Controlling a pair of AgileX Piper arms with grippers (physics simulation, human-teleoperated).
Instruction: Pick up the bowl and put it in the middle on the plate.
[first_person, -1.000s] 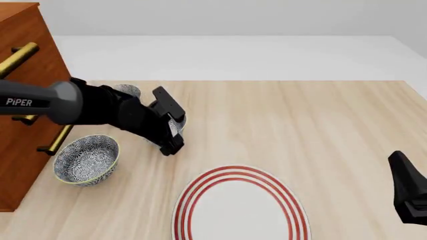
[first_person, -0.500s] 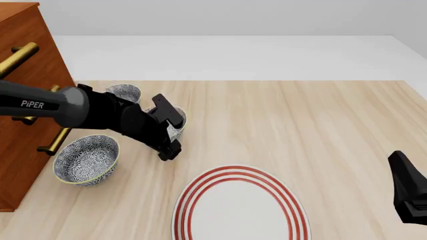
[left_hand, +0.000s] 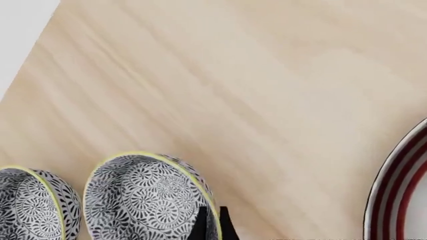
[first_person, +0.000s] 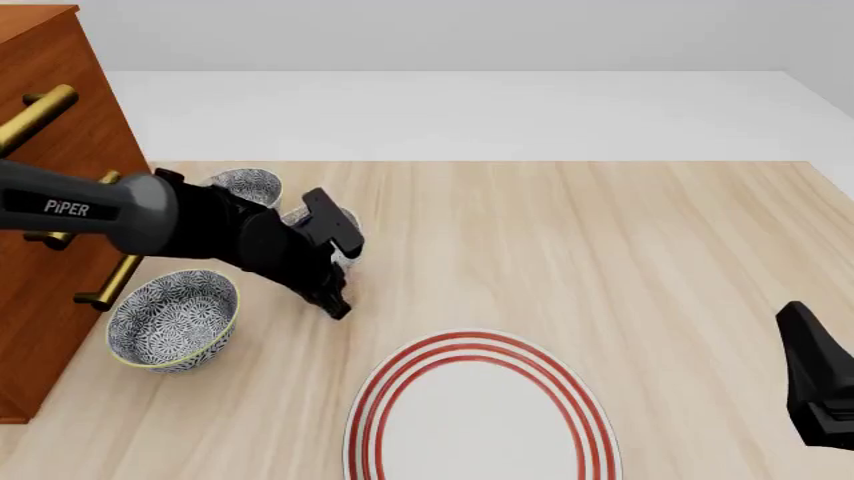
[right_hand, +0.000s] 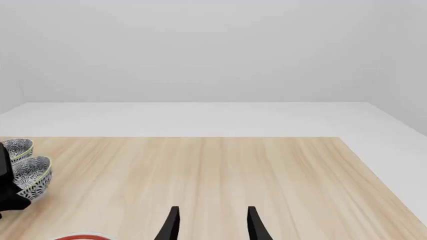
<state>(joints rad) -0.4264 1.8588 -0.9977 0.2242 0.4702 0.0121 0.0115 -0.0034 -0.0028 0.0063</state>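
The bowl (left_hand: 143, 197), blue-grey floral with a pale rim, stands on the table between two alike bowls. My left gripper (left_hand: 213, 227) is shut on its rim, one fingertip inside and one outside. From the front, my left gripper (first_person: 334, 255) covers most of the bowl (first_person: 344, 263). The white plate (first_person: 481, 415) with red rings lies at the near middle, right of the bowl, and its rim (left_hand: 400, 190) shows in the left wrist view. My right gripper (right_hand: 212, 224) is open and holds nothing, low at the table's right side (first_person: 817, 392).
A second patterned bowl (first_person: 248, 185) stands just behind the held one, and a third (first_person: 174, 318) lies nearer, by the wooden cabinet (first_person: 54, 120) with brass handles on the left. The table's far edge meets a white floor.
My left arm has drawn slightly back and left, settling lower over the middle bowl. The right arm has not moved.
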